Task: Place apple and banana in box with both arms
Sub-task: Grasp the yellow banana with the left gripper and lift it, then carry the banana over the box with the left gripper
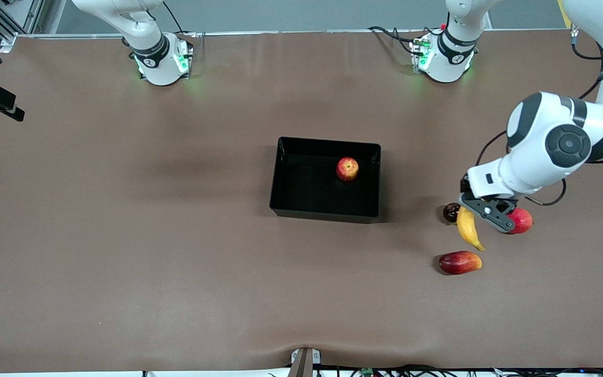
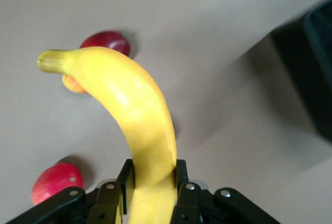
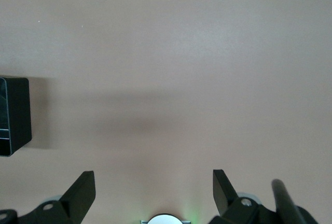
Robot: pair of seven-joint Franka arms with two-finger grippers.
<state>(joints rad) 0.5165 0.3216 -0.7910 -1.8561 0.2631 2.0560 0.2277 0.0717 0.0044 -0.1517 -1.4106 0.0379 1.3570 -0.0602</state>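
The apple (image 1: 347, 168) lies in the black box (image 1: 325, 213) at the table's middle, in the box's corner toward the robots and the left arm's end. My left gripper (image 1: 482, 212) is shut on the yellow banana (image 1: 468, 228) near one end. It holds the banana over the table at the left arm's end, beside other fruits. In the left wrist view the banana (image 2: 135, 105) juts out from between the fingers (image 2: 181, 175), and the box (image 2: 316, 79) is at the edge. My right gripper (image 3: 154, 182) is open and empty over bare table, at the front view's left edge.
A red-orange mango-like fruit (image 1: 459, 262) lies nearer the front camera than the banana. A pink-red round fruit (image 1: 520, 220) and a dark round fruit (image 1: 451, 211) lie beside the left gripper. The box's corner (image 3: 14, 115) shows in the right wrist view.
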